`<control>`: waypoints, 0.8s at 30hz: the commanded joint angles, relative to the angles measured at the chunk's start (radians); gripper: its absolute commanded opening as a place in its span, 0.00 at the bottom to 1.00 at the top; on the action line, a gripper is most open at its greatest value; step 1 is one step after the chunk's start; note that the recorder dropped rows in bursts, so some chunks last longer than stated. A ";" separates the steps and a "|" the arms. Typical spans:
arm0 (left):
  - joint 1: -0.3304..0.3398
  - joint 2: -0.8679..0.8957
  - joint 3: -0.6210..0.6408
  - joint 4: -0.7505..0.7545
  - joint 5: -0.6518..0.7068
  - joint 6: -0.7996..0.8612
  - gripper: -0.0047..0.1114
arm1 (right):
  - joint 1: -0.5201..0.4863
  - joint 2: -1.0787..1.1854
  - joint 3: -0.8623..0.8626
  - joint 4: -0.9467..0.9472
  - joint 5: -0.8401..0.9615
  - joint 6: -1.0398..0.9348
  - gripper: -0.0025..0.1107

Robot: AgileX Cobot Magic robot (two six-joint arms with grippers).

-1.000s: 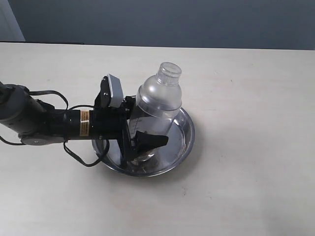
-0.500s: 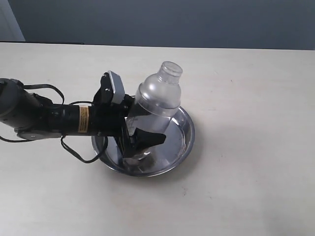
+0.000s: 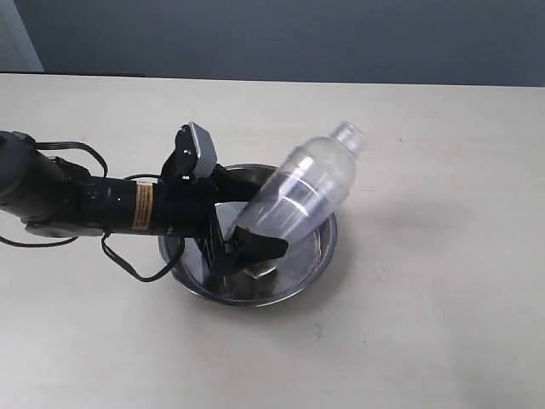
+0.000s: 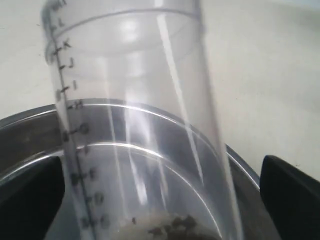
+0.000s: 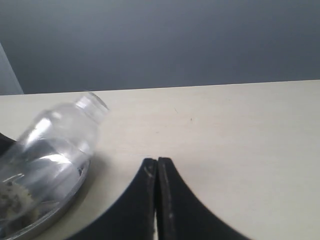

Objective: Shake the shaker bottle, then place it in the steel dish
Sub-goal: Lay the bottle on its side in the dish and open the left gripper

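Note:
The shaker bottle (image 3: 302, 192) leans over to the right, its base inside the steel dish (image 3: 324, 247) and its body resting toward the far right rim. Brown granules (image 4: 175, 222) lie at its bottom. My left gripper (image 3: 251, 217) reaches into the dish from the left and stands open around the bottle's lower part. In the left wrist view the bottle (image 4: 135, 100) fills the space between the two dark fingers (image 4: 290, 190), with a gap on one side. The right wrist view shows the right gripper (image 5: 157, 165) shut and empty over the table, the bottle (image 5: 60, 135) off to its side.
The pale table (image 3: 426, 324) spreads around the dish on all sides. The left arm's black cable (image 3: 128, 264) hangs in a loop above the table just left of the dish. A grey wall (image 3: 298, 34) lies beyond the table's far edge.
The bottle stood nearly upright in the dish between the left fingers; now it has tipped over to the right. The left arm has barely moved.

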 commanded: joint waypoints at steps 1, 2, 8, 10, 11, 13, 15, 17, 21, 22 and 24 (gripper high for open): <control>0.000 -0.009 -0.001 0.005 -0.012 0.005 0.94 | -0.004 -0.004 0.001 0.004 -0.011 0.000 0.01; 0.000 -0.009 -0.001 0.005 -0.012 0.005 0.94 | -0.004 -0.004 0.001 0.004 -0.011 0.000 0.01; 0.000 -0.009 -0.001 -0.013 -0.027 0.005 0.94 | -0.004 -0.004 0.001 0.004 -0.011 0.000 0.01; 0.000 -0.011 -0.003 -0.045 -0.059 0.005 0.94 | -0.004 -0.004 0.001 0.004 -0.011 0.000 0.01; 0.000 -0.013 -0.003 -0.068 -0.071 0.002 0.94 | -0.004 -0.004 0.001 0.004 -0.011 0.000 0.01; 0.000 -0.026 -0.009 -0.105 -0.055 -0.056 0.94 | -0.004 -0.004 0.001 0.004 -0.011 0.000 0.01; 0.000 -0.046 -0.027 -0.106 0.020 -0.136 0.94 | -0.004 -0.004 0.001 0.004 -0.014 0.000 0.01; 0.000 -0.072 -0.048 -0.039 0.085 -0.198 0.94 | -0.004 -0.004 0.001 0.004 -0.014 0.000 0.01; 0.000 -0.135 -0.117 0.116 0.130 -0.403 0.94 | -0.004 -0.004 0.001 0.004 -0.014 0.000 0.01; 0.000 -0.149 -0.141 0.164 0.137 -0.477 0.94 | -0.004 -0.004 0.001 0.004 -0.014 0.000 0.01; 0.000 -0.171 -0.194 0.279 0.166 -0.625 0.94 | -0.004 -0.004 0.001 0.004 -0.014 0.000 0.01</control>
